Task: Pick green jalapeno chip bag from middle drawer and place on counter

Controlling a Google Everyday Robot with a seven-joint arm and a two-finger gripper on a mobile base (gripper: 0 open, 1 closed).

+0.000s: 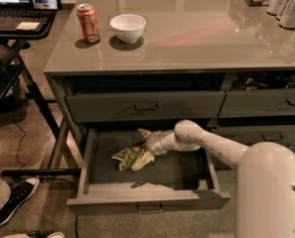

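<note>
**Green jalapeno chip bag** (128, 157): crumpled foil, light green with pale edges and a yellowish patch. We find it on the floor of the middle drawer (147, 201), left of centre, in the lower middle of the frame.

**Gripper** (143, 146): inside the drawer at the bag's right edge, its fingers spread apart. One finger (144, 132) points to the upper left and the other lies over the bag. We cannot say for sure that it presses the foil.

**Middle drawer**: dark grey and pulled out, with bare floor to the right of the bag.

**Counter** (201, 38): glossy grey-beige, across the upper frame. A red soda can (88, 23) and a white bowl (127, 27) stand at its left, with open surface at centre.

**Laptop stand** (18, 26): black, upper left.
</note>
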